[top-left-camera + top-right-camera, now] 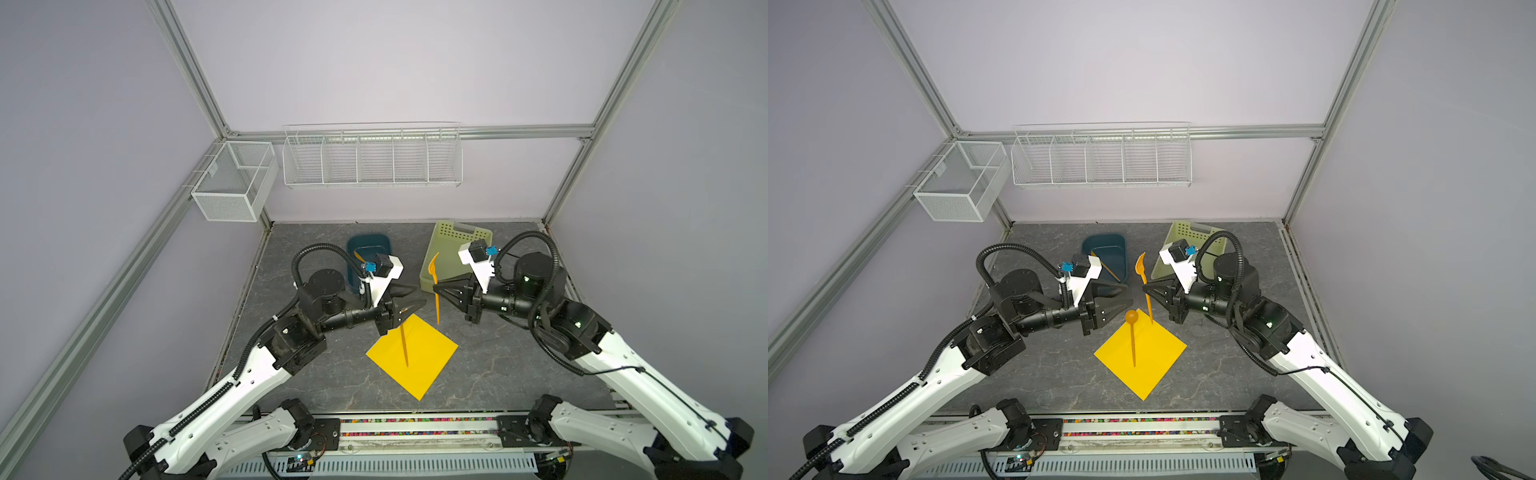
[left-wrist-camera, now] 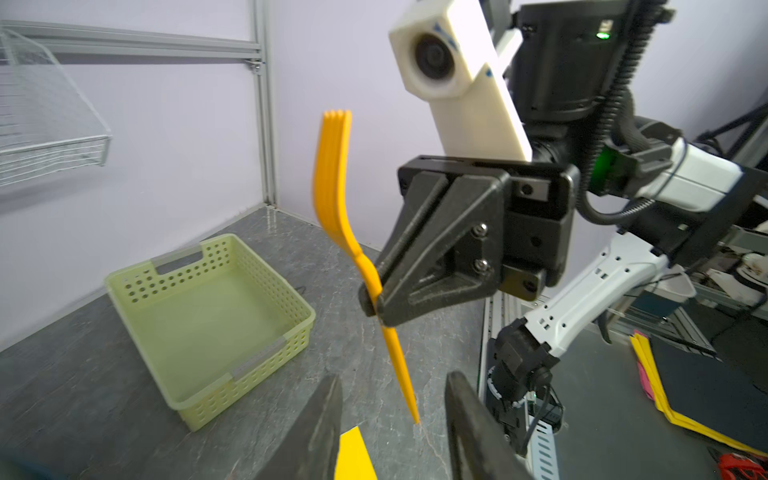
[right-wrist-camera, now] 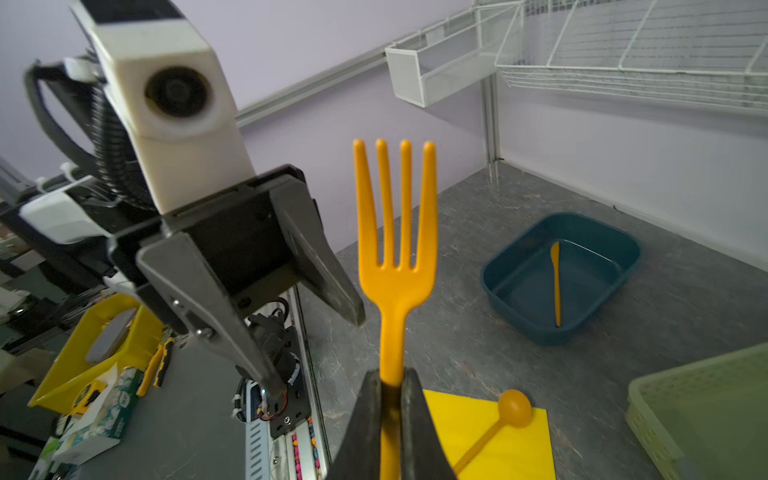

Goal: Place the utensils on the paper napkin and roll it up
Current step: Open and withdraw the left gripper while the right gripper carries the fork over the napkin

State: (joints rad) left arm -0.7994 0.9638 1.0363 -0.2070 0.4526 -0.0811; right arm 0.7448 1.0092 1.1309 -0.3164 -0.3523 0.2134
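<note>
Grey table (image 1: 1225, 374) | spoon (image 1: 1133, 340) on napkin (image 1: 1156, 359), left gripper (image 3: 318, 353) spread above | right gripper (image 1: 436, 288) pinches fork (image 1: 434, 266), likely bound for napkin

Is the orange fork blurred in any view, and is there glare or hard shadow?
Left wrist view: the fork is smeared, the tines most, likely by motion. Right wrist view: the fork is only slightly soft. Both top views: even light, no glare on the napkin, shadows faint.
</note>
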